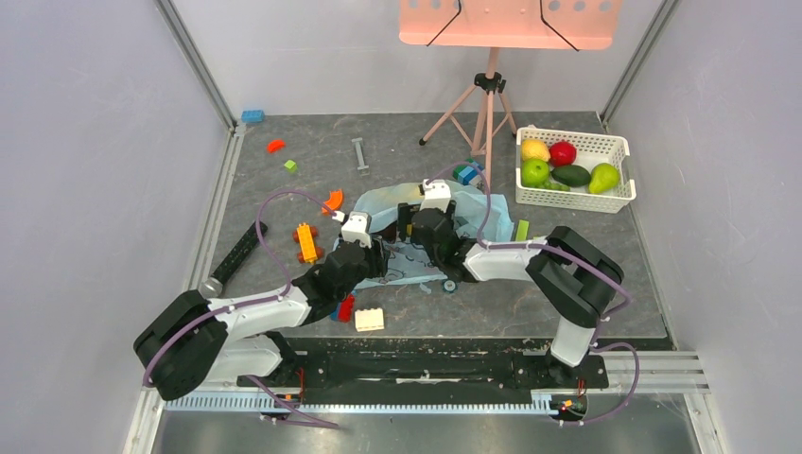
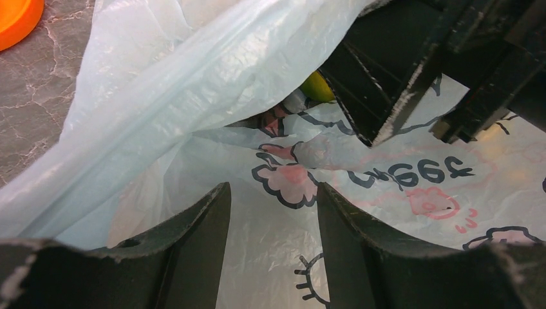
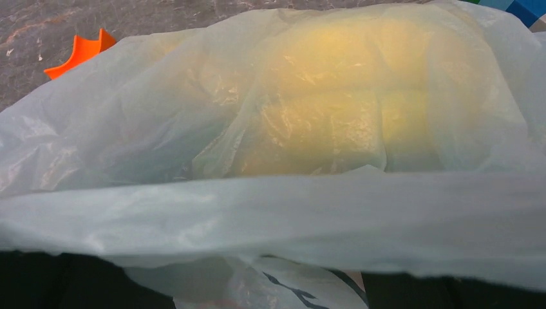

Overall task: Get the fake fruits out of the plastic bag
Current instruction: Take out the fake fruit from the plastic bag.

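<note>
**Toy fruits sit inside the blue bag, with both jaws at its mouth**

The thin, crinkly, light-blue plastic bag with pink and dark cartoon pictures lies in the middle of the dark grey surface. Both arms reach in from the near edge and meet at the bag's open side.

The left jaws are spread apart. In the left wrist view their two black fingers stand on each side of a gap. The printed bag sheet shows flat in that gap, and nothing is pinched there.

The right jaws are spread wide too. Their black fingers poke in under the raised top sheet at the bag's mouth. In the right wrist view a fold of the bag lies across them.

The small glossy plastic toy fruits are inside the bag. A rounded yellow-green one peeks out of the mouth, just beside the right fingers. A lumpy yellow fruit shows as a blur through the thin sheet. I cannot tell what else is in there.

A white slotted plastic basket stands at the far right, apart from the bag, with other toy fruits in it. Small coloured building blocks lie left of the bag. An orange curved piece lies just beside the bag's left edge. A pink tripod stands behind the bag.
</note>
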Tool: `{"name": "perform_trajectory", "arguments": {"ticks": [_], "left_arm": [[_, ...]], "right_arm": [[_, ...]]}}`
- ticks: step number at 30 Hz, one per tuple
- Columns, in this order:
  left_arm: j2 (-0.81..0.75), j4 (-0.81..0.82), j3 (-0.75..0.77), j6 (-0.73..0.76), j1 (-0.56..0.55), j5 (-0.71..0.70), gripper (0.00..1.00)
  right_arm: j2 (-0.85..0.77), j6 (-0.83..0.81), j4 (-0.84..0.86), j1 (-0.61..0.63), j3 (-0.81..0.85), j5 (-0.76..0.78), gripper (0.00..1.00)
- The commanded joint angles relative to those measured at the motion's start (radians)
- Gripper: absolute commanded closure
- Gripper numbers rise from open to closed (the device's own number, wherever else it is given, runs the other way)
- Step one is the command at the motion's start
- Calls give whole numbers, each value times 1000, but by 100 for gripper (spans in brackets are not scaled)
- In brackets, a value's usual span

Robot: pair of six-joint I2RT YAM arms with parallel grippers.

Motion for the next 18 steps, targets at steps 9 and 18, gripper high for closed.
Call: {"name": "perform_trajectory", "arguments": {"ticks": [9, 18], "left_arm": [[-3, 55, 20, 40, -4, -12, 42], [-2, 55, 20, 42, -4, -12, 42]], "right_arm": [[90, 85, 55, -47, 71, 17, 10], [162, 85, 7, -61, 124, -13, 6]]}}
